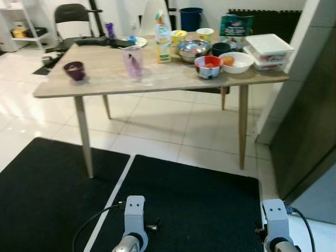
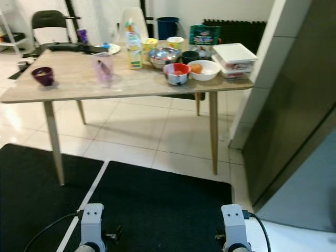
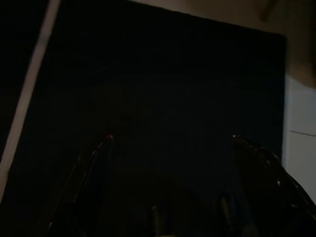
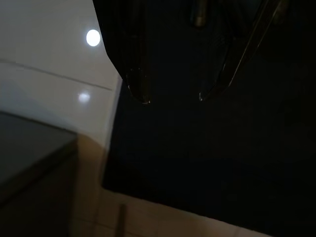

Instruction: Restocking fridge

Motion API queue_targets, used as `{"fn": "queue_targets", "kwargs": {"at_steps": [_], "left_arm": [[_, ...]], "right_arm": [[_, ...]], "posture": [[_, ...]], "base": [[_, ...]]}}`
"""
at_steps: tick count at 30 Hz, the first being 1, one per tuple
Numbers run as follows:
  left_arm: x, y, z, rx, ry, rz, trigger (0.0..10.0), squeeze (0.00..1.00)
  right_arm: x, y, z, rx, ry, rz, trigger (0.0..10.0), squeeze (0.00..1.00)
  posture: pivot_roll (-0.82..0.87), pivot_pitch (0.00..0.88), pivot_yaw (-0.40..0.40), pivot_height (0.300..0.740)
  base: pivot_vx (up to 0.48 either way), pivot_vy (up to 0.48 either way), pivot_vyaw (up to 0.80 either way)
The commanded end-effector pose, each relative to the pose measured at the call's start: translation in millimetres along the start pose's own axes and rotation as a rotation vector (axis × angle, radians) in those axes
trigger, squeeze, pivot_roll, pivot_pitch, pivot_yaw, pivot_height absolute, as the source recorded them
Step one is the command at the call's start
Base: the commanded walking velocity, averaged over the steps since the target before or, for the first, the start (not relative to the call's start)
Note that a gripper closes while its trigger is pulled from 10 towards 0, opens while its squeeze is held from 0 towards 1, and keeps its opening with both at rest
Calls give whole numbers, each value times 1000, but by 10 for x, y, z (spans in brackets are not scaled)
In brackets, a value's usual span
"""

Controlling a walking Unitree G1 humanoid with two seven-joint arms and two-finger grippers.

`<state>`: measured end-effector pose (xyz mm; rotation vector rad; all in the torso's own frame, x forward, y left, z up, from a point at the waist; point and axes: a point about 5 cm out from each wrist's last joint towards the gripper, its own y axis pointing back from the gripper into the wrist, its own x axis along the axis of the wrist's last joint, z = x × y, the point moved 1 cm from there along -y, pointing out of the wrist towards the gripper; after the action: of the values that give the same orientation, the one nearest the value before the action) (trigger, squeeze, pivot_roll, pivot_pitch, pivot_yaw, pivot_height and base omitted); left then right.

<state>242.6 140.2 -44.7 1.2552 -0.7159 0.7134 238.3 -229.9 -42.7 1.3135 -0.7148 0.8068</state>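
Nearest the camera, both arms hang idle over a black floor mat (image 1: 199, 205). The left gripper (image 3: 170, 140) has its 2 fingers spread wide apart; the right gripper (image 4: 173, 98) shows a narrower gap between its fingertips, holding nothing.

Beyond the mat stands a wooden table (image 1: 105, 79) carrying the food. At its right end sit 2 stacked lidded containers (image 1: 269, 51), beside a white bowl (image 1: 237, 62), a red bowl (image 1: 208, 66) and a steel bowl (image 1: 192, 50). A juice carton (image 1: 163, 42) stands upright near the middle, a clear cup (image 1: 134, 62) in front of it, a purple cup (image 1: 75, 70) well apart to the left.

A dark grey panel (image 1: 310, 121) rises on the right.
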Motion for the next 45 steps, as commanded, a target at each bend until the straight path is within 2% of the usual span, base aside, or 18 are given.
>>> {"fn": "queue_targets", "kwargs": {"at_steps": [1, 45], "left_arm": [[-85, 27, 7, 0, 13, -17, 10000, 0], [25, -1, -43, -6, -2, -8, 10000, 0]], "right_arm": [[-27, 5, -39, 9, -4, -11, 10000, 0], [-12, -12, -77, -9, -59, -10, 10000, 0]], "posture": [[-33, 67, 40, 740], [-16, 92, 74, 740]], "base": [[349, 0, 0], [347, 0, 0]]}}
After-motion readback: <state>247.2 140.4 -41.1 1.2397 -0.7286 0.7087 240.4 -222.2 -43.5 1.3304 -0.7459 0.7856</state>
